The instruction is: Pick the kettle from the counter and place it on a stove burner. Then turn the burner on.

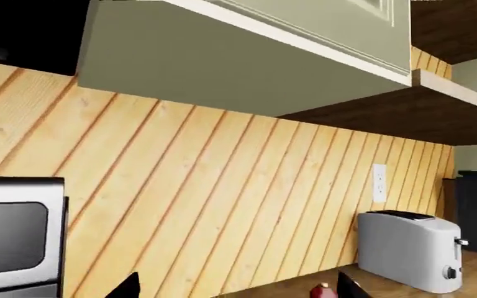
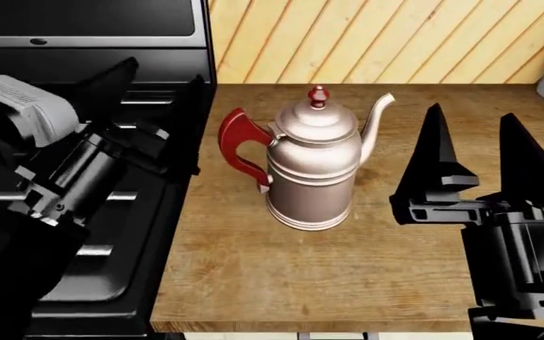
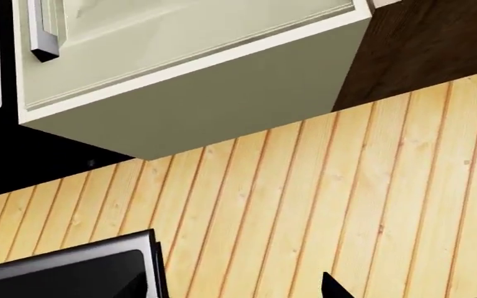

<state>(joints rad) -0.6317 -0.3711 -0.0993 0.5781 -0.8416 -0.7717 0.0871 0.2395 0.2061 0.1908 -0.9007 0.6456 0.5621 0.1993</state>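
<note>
Standing upright on the desk (image 2: 348,283), the kettle (image 2: 314,166) sits just to the right of the stove (image 2: 149,205), its red handle (image 2: 239,145) turned toward the burners and its thin spout (image 2: 374,120) curving off the other way, toward the right gripper (image 2: 475,138). That gripper hovers beside the kettle on the spout side, near but not touching, jaws spread wide and pointing at the slatted wall (image 2: 395,39). The left gripper (image 2: 159,81) hangs over the stove, close to the handle and apart from it, jaws parted with nothing between them. From the left wrist I catch only the red lid knob (image 1: 322,290) at the frame's edge, plus a grey toaster (image 1: 408,248) farther along the desk, a wall socket (image 1: 379,182) above it, and the pale cabinet (image 1: 247,56) overhead. The right wrist looks up at planks and the cabinet's underside.
</note>
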